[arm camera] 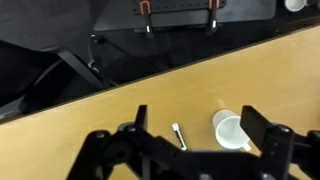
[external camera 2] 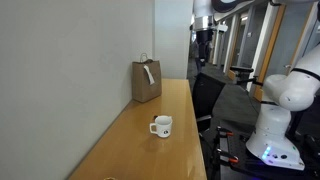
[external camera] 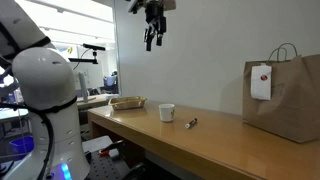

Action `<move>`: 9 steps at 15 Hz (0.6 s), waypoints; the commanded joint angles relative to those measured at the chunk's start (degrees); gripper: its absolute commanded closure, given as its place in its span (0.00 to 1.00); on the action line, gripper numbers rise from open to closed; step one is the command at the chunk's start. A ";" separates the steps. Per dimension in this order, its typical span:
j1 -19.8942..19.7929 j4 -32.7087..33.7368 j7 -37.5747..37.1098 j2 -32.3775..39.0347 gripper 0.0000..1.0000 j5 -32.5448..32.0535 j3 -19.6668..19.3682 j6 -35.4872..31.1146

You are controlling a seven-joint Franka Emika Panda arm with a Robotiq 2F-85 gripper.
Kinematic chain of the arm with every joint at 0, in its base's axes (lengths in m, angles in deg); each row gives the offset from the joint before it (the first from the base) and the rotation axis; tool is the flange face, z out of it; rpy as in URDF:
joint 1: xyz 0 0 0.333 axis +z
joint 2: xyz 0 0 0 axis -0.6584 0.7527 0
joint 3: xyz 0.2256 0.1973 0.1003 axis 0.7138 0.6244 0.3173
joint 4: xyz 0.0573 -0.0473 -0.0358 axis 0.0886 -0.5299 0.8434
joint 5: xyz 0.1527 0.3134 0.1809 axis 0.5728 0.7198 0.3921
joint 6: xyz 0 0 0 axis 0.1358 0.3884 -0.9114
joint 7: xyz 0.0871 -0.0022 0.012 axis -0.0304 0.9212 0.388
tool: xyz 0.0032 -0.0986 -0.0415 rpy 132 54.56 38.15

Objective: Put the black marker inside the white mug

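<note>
Wrist view, item one: gripper (arm camera: 193,120), fingers spread wide, holding nothing; it looks straight down on the tabletop (arm camera: 110,110) from well above, with both task objects between its fingers in the picture. In an exterior view the same gripper (external camera: 152,32) hangs high over the table, well apart from everything on it. Item two: black marker (arm camera: 179,136), lying flat on the wood, not in the mug. In an exterior view the marker (external camera: 190,123) lies just to the right of the mug and slightly nearer the camera, close by but not touching. Long axis: level with the tabletop; in the wrist view it runs nearly top to bottom with a slight lean, in the exterior view it slants from near-left to far-right. The lighter end is the upper one in the wrist view. Item three: white mug (external camera: 166,112), upright, mouth open upward, apparently empty in the wrist view. Item four: brown paper bag (external camera: 285,95), standing at the right end of the table. Item five: shallow tan tray (external camera: 128,102), to the left of the mug. Task status, as judged: not begun; descent, grasp, lift, carry and drop into the mug all remain.
</note>
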 commanded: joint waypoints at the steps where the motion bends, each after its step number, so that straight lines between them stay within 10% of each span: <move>1: 0.26 0.11 -0.12 0.05 0.00 -0.08 -0.18 0.10; 9: 0.94 -0.37 5.07 1.12 0.00 -0.84 -1.74 -3.05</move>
